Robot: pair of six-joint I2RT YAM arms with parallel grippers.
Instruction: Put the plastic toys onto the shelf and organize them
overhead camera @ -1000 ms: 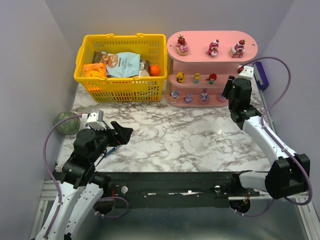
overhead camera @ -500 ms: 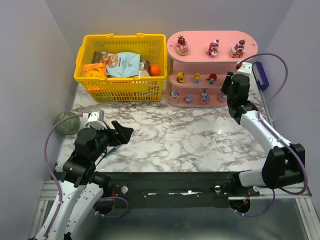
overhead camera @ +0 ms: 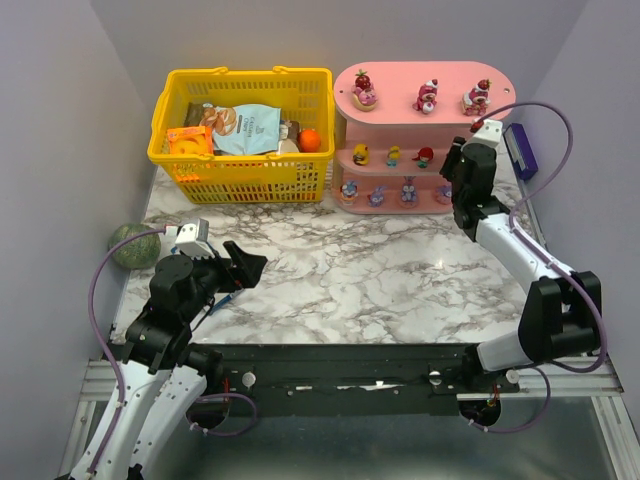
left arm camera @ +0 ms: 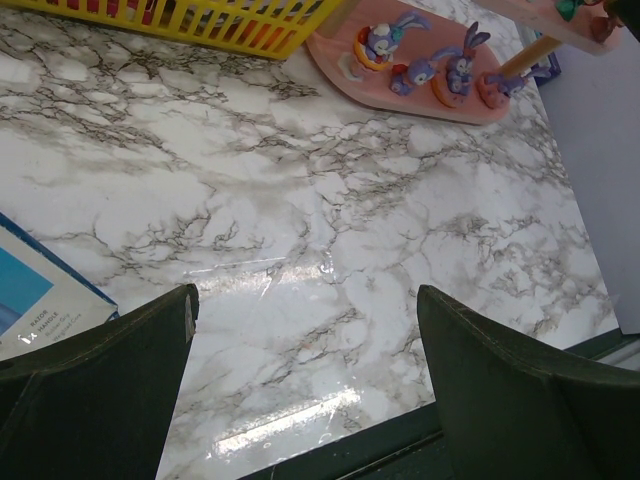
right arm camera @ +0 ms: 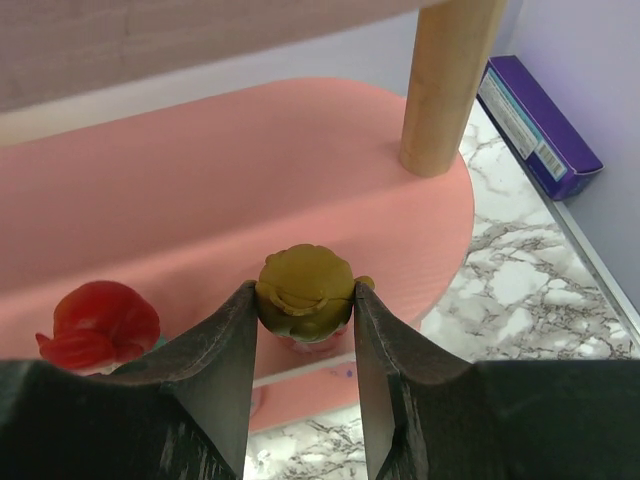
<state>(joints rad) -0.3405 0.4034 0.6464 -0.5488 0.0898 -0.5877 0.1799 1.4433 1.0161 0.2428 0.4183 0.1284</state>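
Right gripper (right arm camera: 304,312): jaws part-closed, clamped on a small olive round plastic figurine (right arm camera: 305,280), one finger on each flank, toy upright with its top towards the wrist camera.

Toy position: over the right-hand end of the middle oval board (right arm camera: 200,190) of the pink three-tier shelf with light wooden posts (overhead camera: 400,108). Cannot tell from the wrist view whether its base touches the board or hangs just above it.

Neighbours: red round figurine (right arm camera: 98,320) just beside it on the left, apart from the finger. Wooden post (right arm camera: 450,80) behind and to the right, clear of the jaws. Purple box (right arm camera: 535,125) on the marble table beyond the shelf end.

Relation that matters: the toy lies dead centre in the grip, not ahead of it. It is round, with no long axis to align. Judgement: next is to set down, spread the fingers, then back out towards the arm's base. The left finger has little room before the red figurine.

Other tiers, overhead: three strawberry-topped pink figures on top, purple bunnies on the bottom board.

Left gripper (left arm camera: 307,300): fully spread, empty, over bare marble at the near left, well apart from the shelf. The right arm is the nearer one
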